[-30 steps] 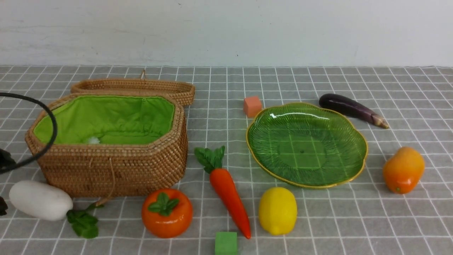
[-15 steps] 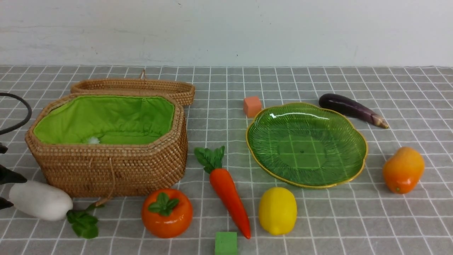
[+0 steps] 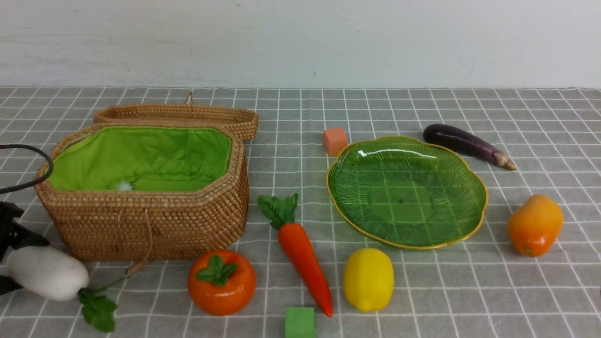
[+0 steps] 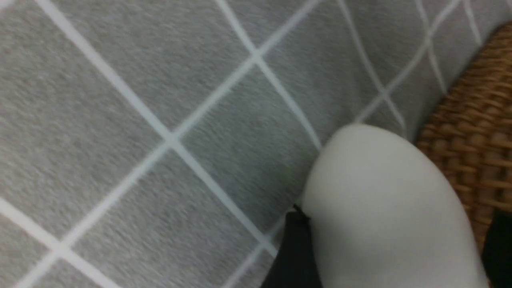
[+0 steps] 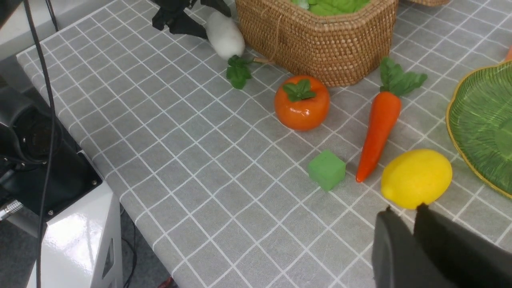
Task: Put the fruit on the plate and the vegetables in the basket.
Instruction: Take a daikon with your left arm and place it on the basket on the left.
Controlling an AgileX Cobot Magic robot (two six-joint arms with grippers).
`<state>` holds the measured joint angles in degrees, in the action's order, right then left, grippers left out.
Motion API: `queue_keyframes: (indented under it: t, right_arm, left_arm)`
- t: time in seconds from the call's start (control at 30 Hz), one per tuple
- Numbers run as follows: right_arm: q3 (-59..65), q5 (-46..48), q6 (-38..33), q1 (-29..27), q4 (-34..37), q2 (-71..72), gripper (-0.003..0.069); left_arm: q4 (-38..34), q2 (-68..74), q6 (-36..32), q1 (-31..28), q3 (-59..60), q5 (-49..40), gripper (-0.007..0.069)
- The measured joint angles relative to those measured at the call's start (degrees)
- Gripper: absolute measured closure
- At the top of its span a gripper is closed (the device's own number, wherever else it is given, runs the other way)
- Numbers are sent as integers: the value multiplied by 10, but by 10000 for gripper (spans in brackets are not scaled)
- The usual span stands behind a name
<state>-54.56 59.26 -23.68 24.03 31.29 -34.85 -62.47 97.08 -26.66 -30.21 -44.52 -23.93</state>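
My left gripper [image 3: 19,263] is open around the white radish [image 3: 49,274] at the table's left front, beside the wicker basket [image 3: 150,220]; in the left wrist view its black fingers [image 4: 296,252] are on both sides of the radish [image 4: 384,200]. The basket holds no vegetables. The carrot [image 3: 303,256] lies in the middle, the eggplant [image 3: 462,143] behind the empty green plate [image 3: 408,192]. The round orange fruit [image 3: 221,281], lemon [image 3: 368,279] and mango [image 3: 535,225] lie on the cloth. My right gripper [image 5: 403,209] is shut and empty, high above the table.
A small orange cube [image 3: 335,141] sits behind the plate's left edge. A small green cube [image 3: 299,323] sits by the carrot's tip. The basket's lid [image 3: 188,115] lies open behind it. The table's near edge and the robot's base [image 5: 52,172] show in the right wrist view.
My left gripper's fingers came in around the radish. The radish and its leaves have shifted a little left and toward the front. Nothing else moved.
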Motion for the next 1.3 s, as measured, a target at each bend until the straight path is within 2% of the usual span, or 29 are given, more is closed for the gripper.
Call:
queue_keyframes:
  t: [0.17,0.33,0.7,1.0,1.1,1.13,1.23,1.3]
  right_arm:
    - [0,0,0,0,2,0,573]
    - [0,0,0,0,8,0,572]
    - [0,-1,0,0,24,0,567]
    - [-2,-12,0,0,25,0,565]
    - [-28,-13,0,0,-4,0,564]
    - [-39,-13,0,0,-15,0,564]
    - [-90,0,0,0,-56,0,562]
    - [-108,6,0,0,-66,0,562]
  left_arm:
    - [25,2,-4,0,-1,24,69]
    - [78,2,7,0,-5,18,109]
    - [175,-41,35,0,-5,3,109]
    - [192,-268,33,6,-15,-39,109]
    - [205,-341,-62,76,-88,-74,109]
    - [209,-344,-83,101,-103,-83,109]
    - [246,-331,-203,201,-184,-121,109]
    - [270,-315,-245,237,-213,-131,109]
